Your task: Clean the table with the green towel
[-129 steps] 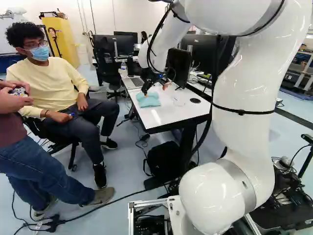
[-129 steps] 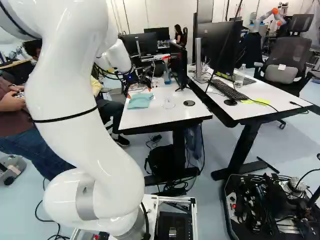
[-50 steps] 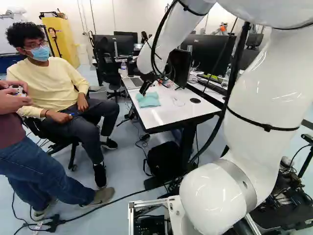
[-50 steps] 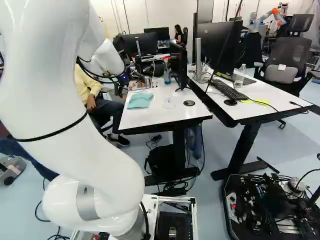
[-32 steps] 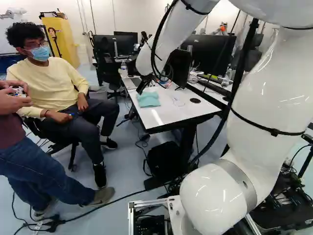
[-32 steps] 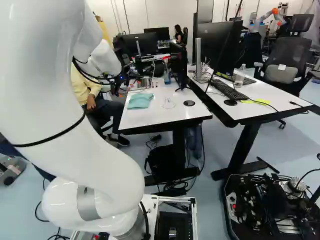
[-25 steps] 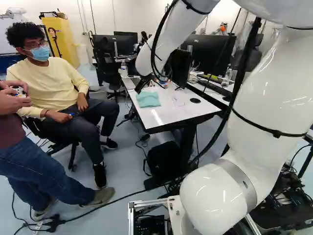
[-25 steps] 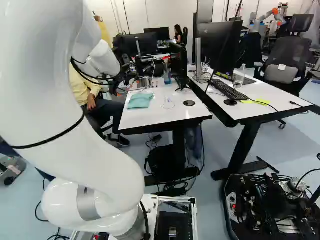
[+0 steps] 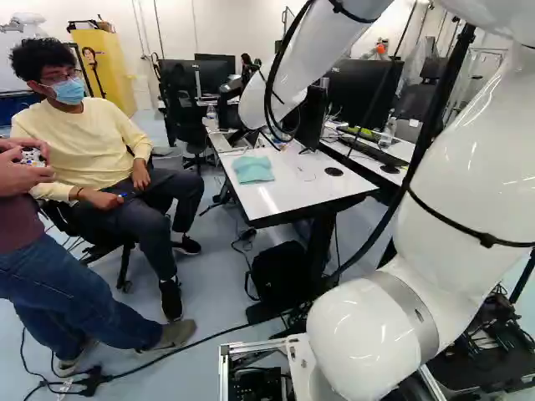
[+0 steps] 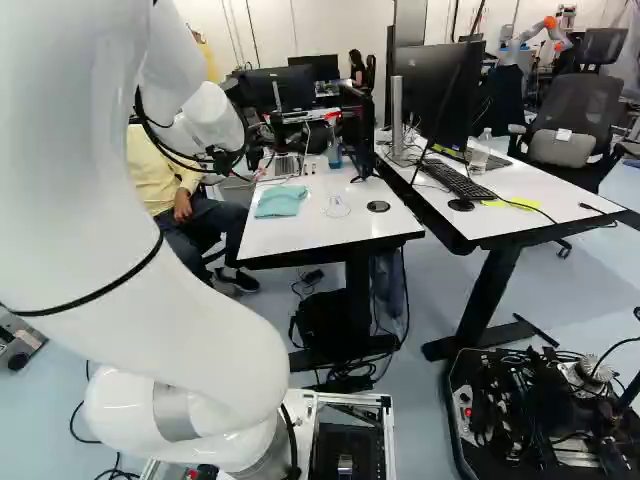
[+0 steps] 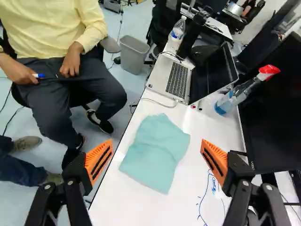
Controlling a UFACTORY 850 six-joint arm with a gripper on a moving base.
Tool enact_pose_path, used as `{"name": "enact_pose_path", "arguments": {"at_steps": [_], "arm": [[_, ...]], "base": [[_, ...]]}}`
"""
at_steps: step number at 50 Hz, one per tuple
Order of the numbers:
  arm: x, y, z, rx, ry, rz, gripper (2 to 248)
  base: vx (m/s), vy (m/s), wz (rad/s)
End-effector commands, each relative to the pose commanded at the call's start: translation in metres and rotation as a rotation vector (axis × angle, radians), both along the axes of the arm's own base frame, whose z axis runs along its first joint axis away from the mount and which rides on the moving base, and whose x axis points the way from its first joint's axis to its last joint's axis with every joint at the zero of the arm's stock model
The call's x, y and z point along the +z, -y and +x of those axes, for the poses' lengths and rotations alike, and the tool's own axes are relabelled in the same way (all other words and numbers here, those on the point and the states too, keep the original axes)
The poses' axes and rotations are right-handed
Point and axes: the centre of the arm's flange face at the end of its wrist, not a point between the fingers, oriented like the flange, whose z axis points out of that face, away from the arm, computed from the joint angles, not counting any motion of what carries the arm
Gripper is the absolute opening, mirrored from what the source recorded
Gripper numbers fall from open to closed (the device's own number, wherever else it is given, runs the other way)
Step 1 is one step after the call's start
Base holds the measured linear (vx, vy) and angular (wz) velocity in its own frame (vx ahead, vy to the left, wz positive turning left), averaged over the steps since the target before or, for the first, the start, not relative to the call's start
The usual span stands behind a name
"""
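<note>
Left base view, left to right. Laptop (image 11: 176, 80), open, at the far end of the white table (image 9: 288, 188), centre of frame; water bottle (image 11: 178, 29) beside it, label on it, print not transcribed.

Claw (image 11: 156, 150): wide open, orange pads (image 11: 99, 161) well apart, holding nothing. Towel shows beyond and between them in the wrist view, no contact seen.

Green towel (image 9: 253, 170), pale teal, a bit above frame centre: spread on the tabletop with loose creases, close to the table's left edge. No tag or writing visible on it. Likely very light, soft, limp; can't break, should slide easily and sag once lifted. Best hold looks like a raised crease near its middle, pinched from both sides with the tips low; a flat corner would probably slip out. Pushing it sideways could send it over the edge.

Next right, spray bottle (image 11: 230, 101) with red head, clear body, by the monitor (image 11: 277, 113); no lettering legible. Then blue marker lines (image 11: 205, 190) on the tabletop, a drawn squiggle, not readable words; probably the wiping target. Then black round disc (image 9: 333, 171). White arm (image 9: 456, 209) fills the right side.
</note>
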Motion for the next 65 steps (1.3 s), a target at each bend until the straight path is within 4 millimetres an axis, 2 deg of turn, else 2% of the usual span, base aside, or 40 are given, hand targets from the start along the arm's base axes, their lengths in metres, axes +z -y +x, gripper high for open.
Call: {"name": "enact_pose_path", "arguments": {"at_steps": [29, 48, 65], "arm": [[-0.011, 0.048, 0.024, -0.308, -0.200, 0.168, 247], [-0.011, 0.048, 0.024, -0.307, -0.198, 0.168, 247], [-0.001, 0.033, 0.006, -0.231, -0.060, 0.184, 247]], "base": [[0.000, 0.000, 0.000], [0.000, 0.000, 0.000], [0.000, 0.000, 0.000]]}}
